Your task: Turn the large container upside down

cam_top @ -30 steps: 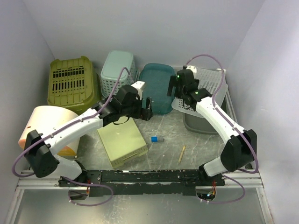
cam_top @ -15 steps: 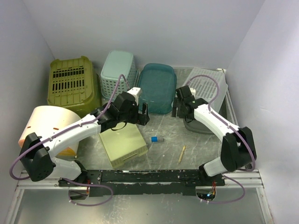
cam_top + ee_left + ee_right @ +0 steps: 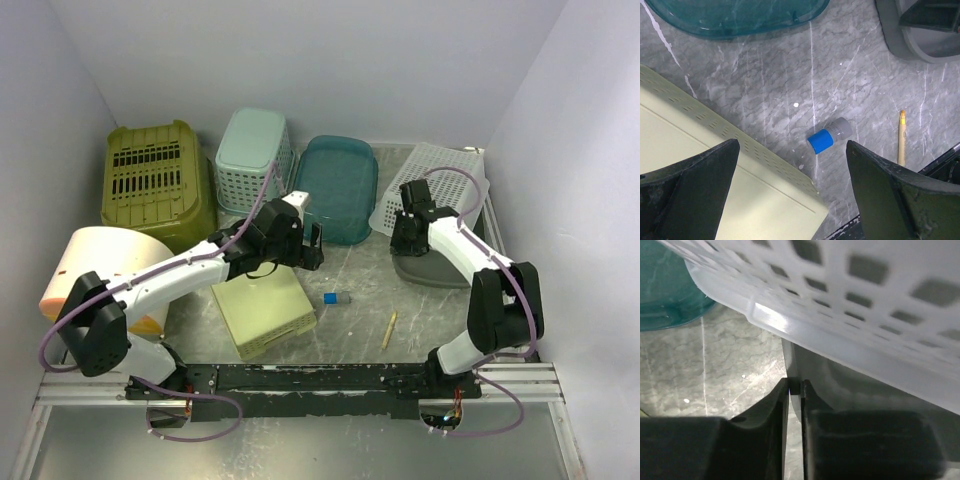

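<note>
**A:** What has moved in the last second?

**B:** Left to right: the left gripper (image 3: 792, 147) has barely shifted. It hangs spread wide and empty just this side of the teal tub (image 3: 340, 185). The right gripper (image 3: 795, 390) has dropped from the teal tub's far right corner to its near right. It is now clenched to a slit on the left rim of the grey tub (image 3: 430, 268).

**A:** So the grey tub is the one to flip?

**B:** I judge so. It sits right of the teal tub, mouth up. The grip looks made, the turn not begun.

**A:** And the containers?

**B:** Far left of the teal tub is an olive crate (image 3: 158, 180), slotted face up. Nearer us is a cream drum (image 3: 100, 265), contents hidden. Just left stands a mint basket (image 3: 255, 150), bottom up. Near left lies a pale yellow box (image 3: 262, 305), solid face up. The teal tub itself looks bottom up. The grey tub shows bare wall inside, but a white basket (image 3: 440, 180) lies tilted across it and would likely slide off in the tipping. A blue-capped vial (image 3: 829, 135) and a pencil (image 3: 901, 137) lie loose on the table (image 3: 370, 270), near side of the teal tub.
</note>
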Controlling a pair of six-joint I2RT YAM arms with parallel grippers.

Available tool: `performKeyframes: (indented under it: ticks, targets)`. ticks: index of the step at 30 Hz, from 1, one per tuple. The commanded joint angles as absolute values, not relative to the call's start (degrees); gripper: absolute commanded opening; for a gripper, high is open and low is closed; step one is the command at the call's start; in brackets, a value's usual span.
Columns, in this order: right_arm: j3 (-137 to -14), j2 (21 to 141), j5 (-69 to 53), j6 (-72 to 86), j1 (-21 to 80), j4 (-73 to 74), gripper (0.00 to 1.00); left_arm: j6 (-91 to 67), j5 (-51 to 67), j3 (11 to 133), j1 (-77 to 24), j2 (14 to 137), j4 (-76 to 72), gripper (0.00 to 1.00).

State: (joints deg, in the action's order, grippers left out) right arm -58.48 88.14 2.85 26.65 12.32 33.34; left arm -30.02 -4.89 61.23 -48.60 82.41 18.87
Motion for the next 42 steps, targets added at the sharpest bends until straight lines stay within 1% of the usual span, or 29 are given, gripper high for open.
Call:
performKeyframes:
  ticks: [1, 6, 9, 12, 15, 18, 22, 26, 30, 35, 37, 41, 42]
  targets:
    - [-62.87, 84.14, 0.98, 26.97, 12.3, 38.77, 0.0, -28.85, -3.59, 64.2, -48.69, 83.11, 16.8, 1.0]
    - [-69.89, 80.16, 3.18, 28.17, 12.28, 45.23, 0.0, -27.66, -4.14, 66.92, -48.62, 84.15, 17.49, 0.99]
    - [-74.02, 79.99, 4.81, 28.04, 12.3, 48.47, 0.0, -27.34, -3.39, 66.79, -48.67, 84.11, 15.92, 1.0]
    - [-76.85, 80.25, 3.91, 29.01, 12.3, 49.96, 0.0, -27.24, -1.39, 68.18, -48.6, 84.78, 15.48, 1.0]
    - [-77.26, 80.14, -0.11, 31.05, 12.23, 48.38, 0.0, -26.99, -0.22, 69.31, -48.61, 85.78, 15.38, 1.0]
    - [-77.56, 80.49, -6.52, 34.16, 12.25, 47.27, 0.0, -26.99, -1.86, 69.95, -48.61, 87.3, 17.5, 1.0]
    - [-74.93, 78.87, -15.57, 41.96, 12.3, 42.42, 0.0, -27.03, -2.98, 69.11, -48.57, 86.62, 17.94, 1.0]
    - [-73.77, 78.85, -16.67, 48.92, 15.39, 37.97, 0.0, -28.46, -4.82, 68.18, -46.35, 85.67, 22.02, 1.0]
    - [-72.88, 77.87, -12.66, 51.42, 17.16, 34.71, 0.0, -28.98, -3.22, 65.7, -44.75, 81.8, 20.46, 1.0]
    - [-65.49, 78.67, -8.74, 51.45, 17.31, 28.93, 0.0, -29.26, -1.77, 66.96, -44.74, 80.72, 20.05, 1.0]
    - [-64.12, 79.91, -7.81, 49.16, 17.26, 27.32, 0.0, -29.22, -0.6, 67.1, -44.73, 81.28, 19.44, 1.0]
    - [-68.81, 82.74, 5.29, 41.04, 16.45, 34.15, 0.0, -30.57, 2.08, 67.1, -45.37, 82.63, 18.21, 1.0]
    - [-70.15, 83.38, 9.01, 39.41, 15.81, 36.32, 0.03, -31.08, 2.14, 67.25, -46.06, 83.29, 17.76, 1.0]
